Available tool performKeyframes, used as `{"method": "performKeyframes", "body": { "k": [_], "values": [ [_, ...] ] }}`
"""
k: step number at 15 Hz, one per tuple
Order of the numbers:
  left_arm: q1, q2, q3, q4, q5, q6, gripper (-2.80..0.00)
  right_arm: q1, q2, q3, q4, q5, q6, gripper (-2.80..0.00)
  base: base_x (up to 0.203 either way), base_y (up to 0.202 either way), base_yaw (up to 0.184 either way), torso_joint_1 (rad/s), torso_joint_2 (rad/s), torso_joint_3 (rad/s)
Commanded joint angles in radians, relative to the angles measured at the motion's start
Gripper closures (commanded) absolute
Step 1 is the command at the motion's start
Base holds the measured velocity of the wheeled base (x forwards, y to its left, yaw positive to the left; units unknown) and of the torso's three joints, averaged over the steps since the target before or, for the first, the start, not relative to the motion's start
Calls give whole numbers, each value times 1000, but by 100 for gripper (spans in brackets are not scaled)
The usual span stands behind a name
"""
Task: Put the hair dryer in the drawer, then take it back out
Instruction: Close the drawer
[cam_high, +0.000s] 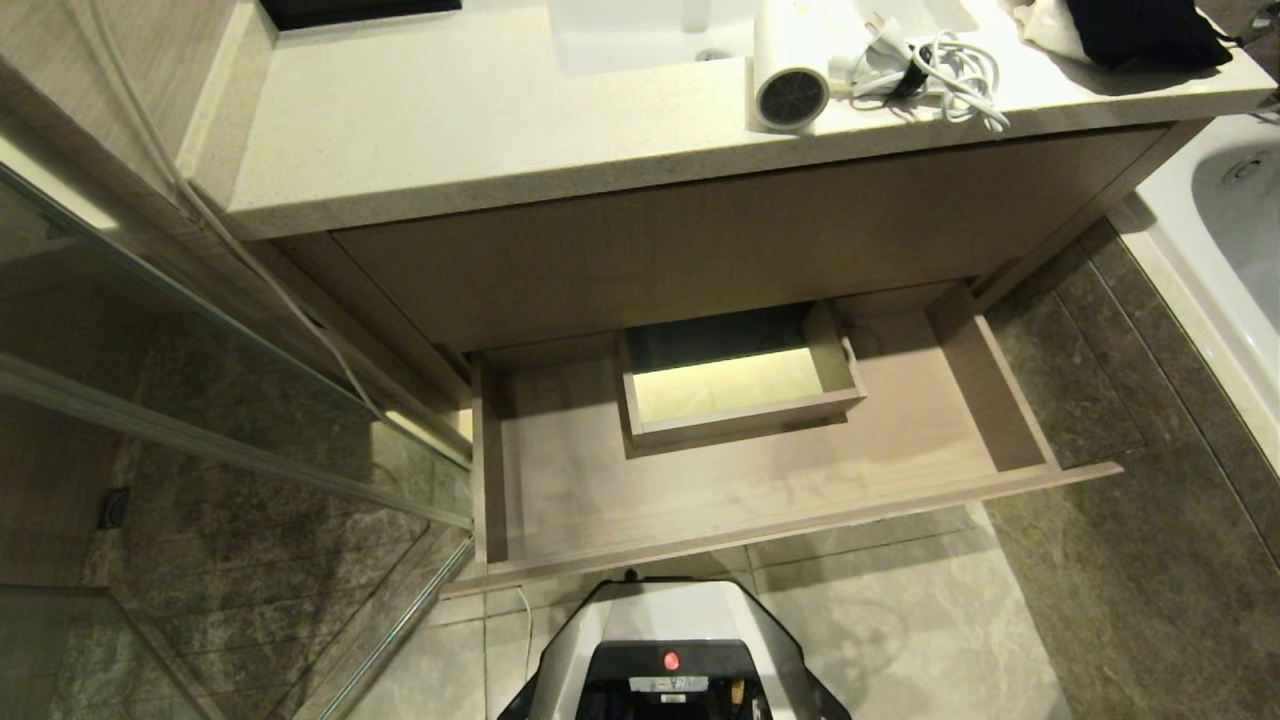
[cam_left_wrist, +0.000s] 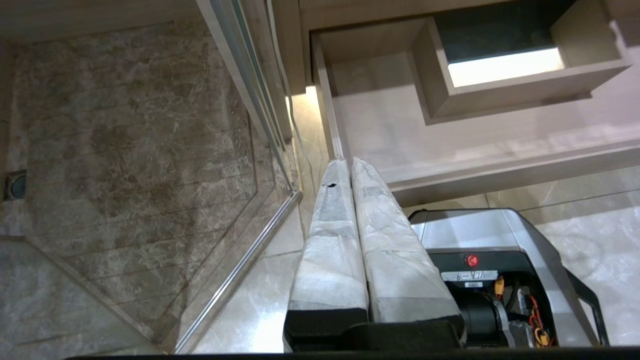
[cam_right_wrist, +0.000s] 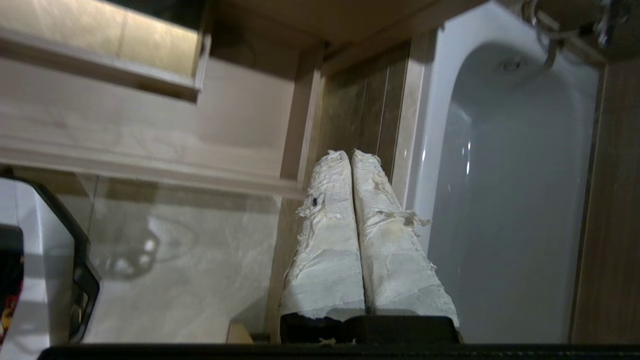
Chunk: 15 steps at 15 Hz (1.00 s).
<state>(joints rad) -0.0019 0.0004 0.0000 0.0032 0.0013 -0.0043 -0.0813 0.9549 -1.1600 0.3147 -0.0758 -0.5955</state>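
Note:
The white hair dryer (cam_high: 789, 62) lies on the pale countertop (cam_high: 450, 130) at the back, grey grille facing me, its bundled white cord (cam_high: 935, 68) beside it. Below, the wide wood-grain drawer (cam_high: 760, 480) stands pulled out with nothing in it, a boxed cutout (cam_high: 735, 385) at its mid-back. Neither arm shows in the head view. My left gripper (cam_left_wrist: 349, 162) is shut, empty, hanging over the floor by the drawer's (cam_left_wrist: 475, 140) left front corner. My right gripper (cam_right_wrist: 350, 155) is shut, empty, beside the drawer's (cam_right_wrist: 150, 135) right side near the bathtub (cam_right_wrist: 510, 190).
A glass shower partition (cam_high: 200, 440) stands at the left. The white bathtub (cam_high: 1235, 220) runs along the right. A dark cloth (cam_high: 1140, 30) lies on the counter's right end, and a sink (cam_high: 640, 35) is behind the dryer. My base (cam_high: 670, 650) sits just before the drawer front.

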Motion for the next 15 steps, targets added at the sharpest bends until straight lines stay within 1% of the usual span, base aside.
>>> {"method": "performKeyframes", "body": {
  "k": [1, 9, 12, 15],
  "values": [
    [0, 0, 2, 0, 0, 0, 0, 2, -19, 38, 3, -39, -3, 0, 0, 0, 0, -207, 307, 63],
    [0, 0, 0, 0, 0, 0, 0, 0, -54, 143, 10, -47, 5, 0, 0, 0, 0, -200, 338, 130],
    [0, 0, 2, 0, 0, 0, 0, 0, -43, 196, -33, -45, 5, 0, 0, 0, 0, -236, 378, 143],
    [0, 0, 0, 0, 0, 0, 0, 0, -24, 245, -84, -45, 5, 0, 0, 0, 0, -319, 502, 172]
  ]
}}
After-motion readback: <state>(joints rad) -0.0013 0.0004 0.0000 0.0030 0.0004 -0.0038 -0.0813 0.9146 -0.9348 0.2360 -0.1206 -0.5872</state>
